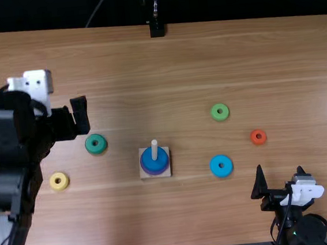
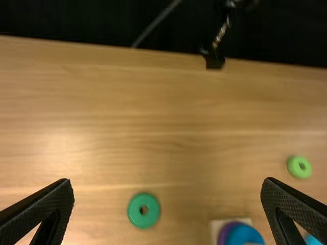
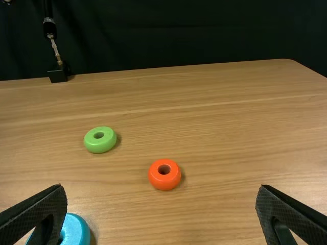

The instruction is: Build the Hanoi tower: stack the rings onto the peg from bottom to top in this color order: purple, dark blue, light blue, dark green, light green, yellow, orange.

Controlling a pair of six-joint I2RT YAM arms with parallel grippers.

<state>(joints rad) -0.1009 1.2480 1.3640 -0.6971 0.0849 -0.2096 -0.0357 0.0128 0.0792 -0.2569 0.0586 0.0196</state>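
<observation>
The far edge of the bench point(image 1: 146, 60) crosses the upper frame, a broad stretch of wood between it and the rings. The left hand point(image 1: 80, 115), mid-left, and the right hand point(image 1: 280, 170), lower right, are both wide open, holding nothing. The upright pale peg point(image 1: 154, 149) stands on its square base point(image 1: 144, 176) just below centre, glossy dark blue ring point(image 1: 162, 156) over purple ring point(image 1: 155, 173). Dark green point(image 1: 101, 145) and yellow point(image 1: 64, 181) rings lie to its left; light green point(image 1: 215, 113), orange point(image 1: 255, 138) and light blue point(image 1: 226, 170) to its right.
</observation>
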